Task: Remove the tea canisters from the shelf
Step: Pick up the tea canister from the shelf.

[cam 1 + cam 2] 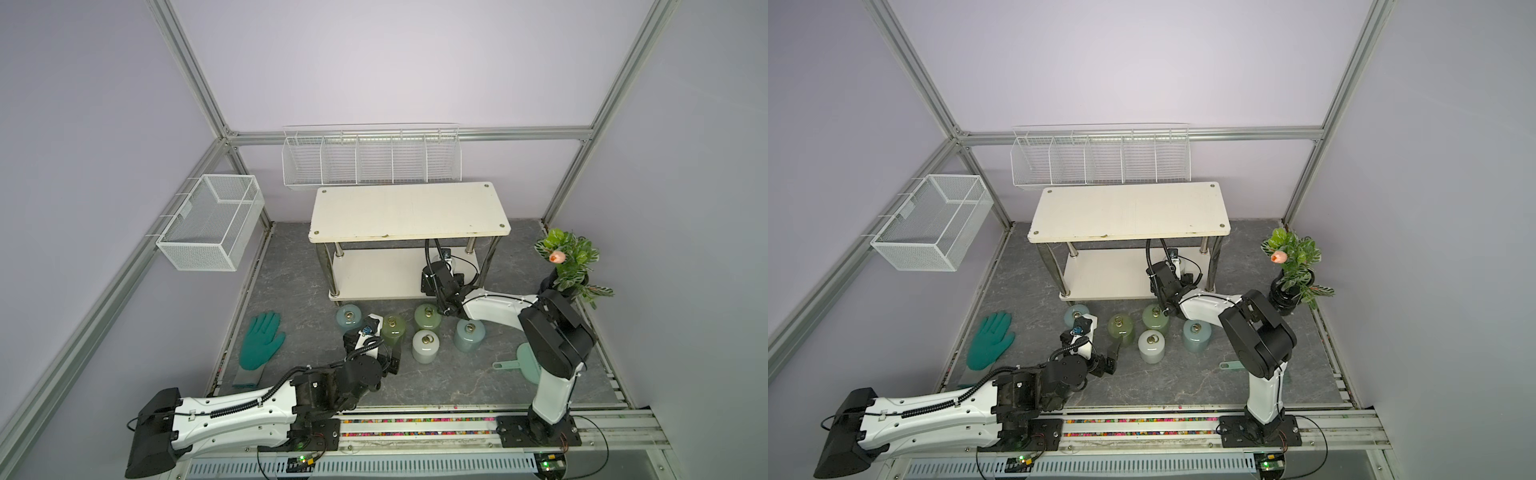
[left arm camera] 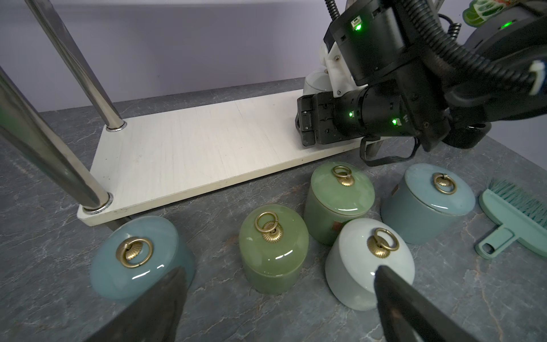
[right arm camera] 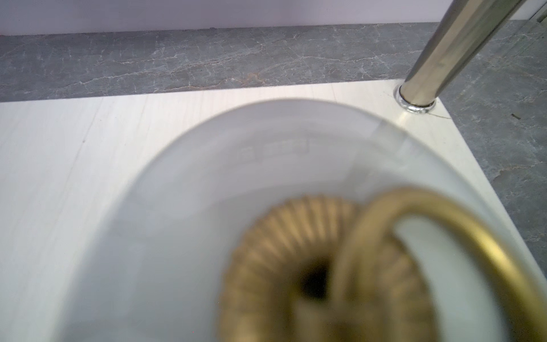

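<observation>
Up close, glossy white canister (image 3: 177, 192) shows ribbed brass ring pull (image 3: 420, 201)

You face five tea canisters (image 2: 273, 251) standing on the grey marbled floor (image 2: 44, 266) just before the shelf (image 2: 192, 154); your left gripper (image 2: 279, 274) is spread wide, empty.

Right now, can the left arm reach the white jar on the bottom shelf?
Probably not easily. The right arm leans in over the white jar, and five other jars stand on the floor between it and the left arm.
</observation>
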Available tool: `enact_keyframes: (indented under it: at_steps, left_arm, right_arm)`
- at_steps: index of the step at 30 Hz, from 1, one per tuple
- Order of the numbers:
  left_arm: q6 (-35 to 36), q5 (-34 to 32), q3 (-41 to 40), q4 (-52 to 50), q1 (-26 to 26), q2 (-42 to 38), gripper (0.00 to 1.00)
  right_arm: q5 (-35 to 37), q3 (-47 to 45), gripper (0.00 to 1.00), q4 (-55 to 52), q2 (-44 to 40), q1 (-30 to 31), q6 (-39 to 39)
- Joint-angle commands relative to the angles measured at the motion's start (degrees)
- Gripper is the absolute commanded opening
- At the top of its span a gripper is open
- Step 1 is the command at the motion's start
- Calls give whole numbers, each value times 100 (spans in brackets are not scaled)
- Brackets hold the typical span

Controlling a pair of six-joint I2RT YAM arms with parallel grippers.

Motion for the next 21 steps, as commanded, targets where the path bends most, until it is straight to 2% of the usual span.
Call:
enact_keyframes:
  at_steps: [1,11,16,18,21]
  left_arm:
    - [35,-140,85,-53,-21,-11,100]
    - [20,-170,19,-13,-16,-30,100]
    - [-43,-210,-70,35,-20,-86,100]
    - [-74,-234,-122,49,-16,-120,100]
    - [-93,-232,-187,88,-16,-176,100]
  right_arm:
    - [-327,-247,89,-1137,537,-66,117]
    - [-304,-335,99,-1136,608,-66,135]
    - [-407,-431,96,-1031,638,-66,43]
    - [-429,-455,100,-1022,638,-66,3]
    - [-505,-502,97,-997,601,-64,-41]
